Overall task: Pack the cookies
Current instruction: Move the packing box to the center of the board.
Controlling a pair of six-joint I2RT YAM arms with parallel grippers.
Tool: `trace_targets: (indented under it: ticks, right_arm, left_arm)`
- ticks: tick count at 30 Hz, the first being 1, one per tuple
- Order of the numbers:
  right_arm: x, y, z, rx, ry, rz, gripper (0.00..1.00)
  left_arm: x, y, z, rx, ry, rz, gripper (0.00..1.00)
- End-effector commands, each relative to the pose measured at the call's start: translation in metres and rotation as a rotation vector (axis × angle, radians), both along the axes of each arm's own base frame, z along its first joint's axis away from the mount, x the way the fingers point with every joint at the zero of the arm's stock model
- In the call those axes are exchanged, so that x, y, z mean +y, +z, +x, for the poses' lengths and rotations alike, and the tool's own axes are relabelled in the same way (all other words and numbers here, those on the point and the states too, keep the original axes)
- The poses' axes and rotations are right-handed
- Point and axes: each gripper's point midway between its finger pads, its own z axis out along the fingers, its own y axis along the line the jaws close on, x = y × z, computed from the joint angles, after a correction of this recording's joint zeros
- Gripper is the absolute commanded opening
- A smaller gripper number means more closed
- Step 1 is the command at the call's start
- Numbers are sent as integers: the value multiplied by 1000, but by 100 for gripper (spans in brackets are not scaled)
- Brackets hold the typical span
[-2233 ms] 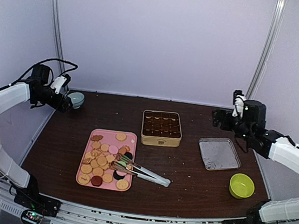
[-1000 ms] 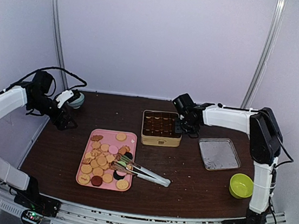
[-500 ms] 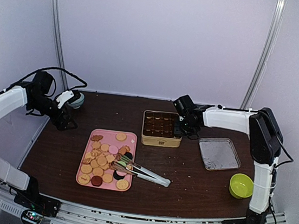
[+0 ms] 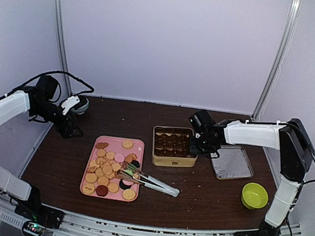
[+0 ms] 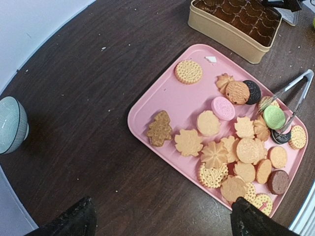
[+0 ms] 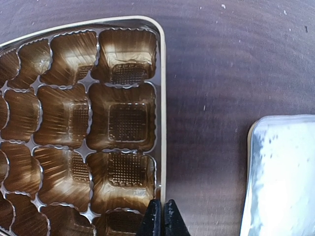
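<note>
The cookies [image 4: 105, 169] lie in a heap on a pink tray [image 4: 136, 147]; in the left wrist view the cookies [image 5: 248, 150] are tan, with some pink, green and dark ones, on that tray [image 5: 172, 103]. A cream tin [image 4: 173, 161] with empty gold cups stands behind the tray. My right gripper [image 4: 192, 147] is shut on the tin's right wall [image 6: 163, 98], its tips [image 6: 162, 219] pinching the rim. My left gripper [image 4: 68, 125] hangs open over bare table left of the tray, fingers [image 5: 74, 221] wide apart, nothing between them.
Metal tongs [image 4: 149, 181] rest across the tray's right edge. The tin's silver lid [image 4: 231, 161] lies right of the tin, close to my right gripper. A green bowl [image 4: 254, 195] stands at the near right, a grey-blue bowl [image 4: 80, 104] at the far left.
My right gripper closed on the tin's right wall and dragged the tin a little nearer and to the right. The left arm has also moved.
</note>
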Motion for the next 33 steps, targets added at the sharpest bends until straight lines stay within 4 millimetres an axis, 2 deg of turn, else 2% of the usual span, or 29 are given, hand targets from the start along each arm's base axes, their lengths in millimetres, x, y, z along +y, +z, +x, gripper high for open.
trace_targets:
  ticks: [1,5,11,12,16,19,20,22,24,25,26,29,31,33]
  right_arm:
    - [6,-3,-33,44,35,12,2]
    - [12,-8,-57,57,27,32,0]
    - [25,3,-85,22,15,49,0]
    - [26,3,-89,25,16,46,3]
    - [23,12,-91,-6,2,13,35]
    - [15,38,-85,-81,-21,-6,65]
    - [14,48,-85,-108,-17,-6,70]
    - [18,69,-86,-174,9,13,72]
    - [38,87,-93,-225,100,62,71]
    - [53,95,-100,-246,171,95,70]
    - [77,98,-116,-244,293,128,69]
    - [135,94,-157,-187,572,229,63]
    - [160,82,-181,-131,705,263,59]
    - [177,72,-197,-84,792,297,55]
  left_arm:
    - [-6,3,-2,-5,-25,-15,98]
    - [-8,3,-2,-3,-32,-19,98]
    - [-13,2,-2,3,-47,-30,98]
    - [-13,2,-3,1,-51,-30,98]
    - [-15,-1,-4,5,-61,-24,98]
    - [-15,-3,-6,9,-65,-15,98]
    - [-15,-4,-9,17,-70,-14,98]
    - [-16,-5,-12,25,-80,-13,98]
    - [-16,-4,-16,28,-93,-11,98]
    - [-17,-5,-19,31,-100,-9,98]
    - [-18,-4,-20,31,-107,-8,98]
    - [-19,-2,-25,30,-122,-7,98]
    - [-20,-1,-26,24,-127,-6,98]
    - [-21,2,-27,13,-128,-8,98]
